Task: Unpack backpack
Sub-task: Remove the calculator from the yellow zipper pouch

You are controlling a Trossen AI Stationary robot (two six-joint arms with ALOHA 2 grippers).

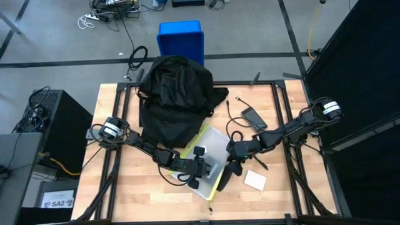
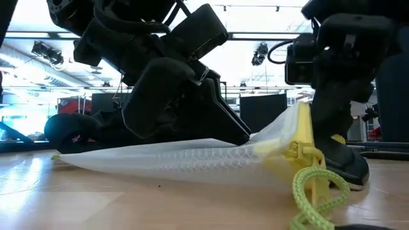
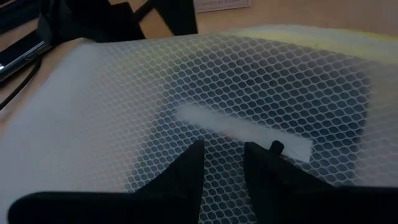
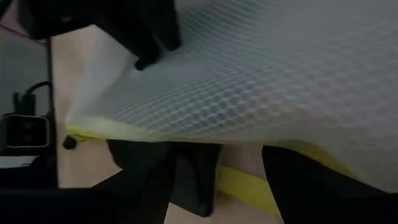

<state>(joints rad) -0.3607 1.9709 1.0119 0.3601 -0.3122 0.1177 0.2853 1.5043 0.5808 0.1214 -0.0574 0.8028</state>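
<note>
High view: backpack lies at table's far edge; mesh pouch rests just in front of it; left gripper slightly open over the pouch; right gripper half-open at its yellow edge; advise closing squarely on the edge, then lifting together.

Robotics lab or test hall indicated. Wooden table framed by black metal rig, set on grey concrete floor crossed by dark tape lines. Loose cables, blue plastic bin, black equipment case seen around. Ceiling-mounted lights seen in low view.
</note>
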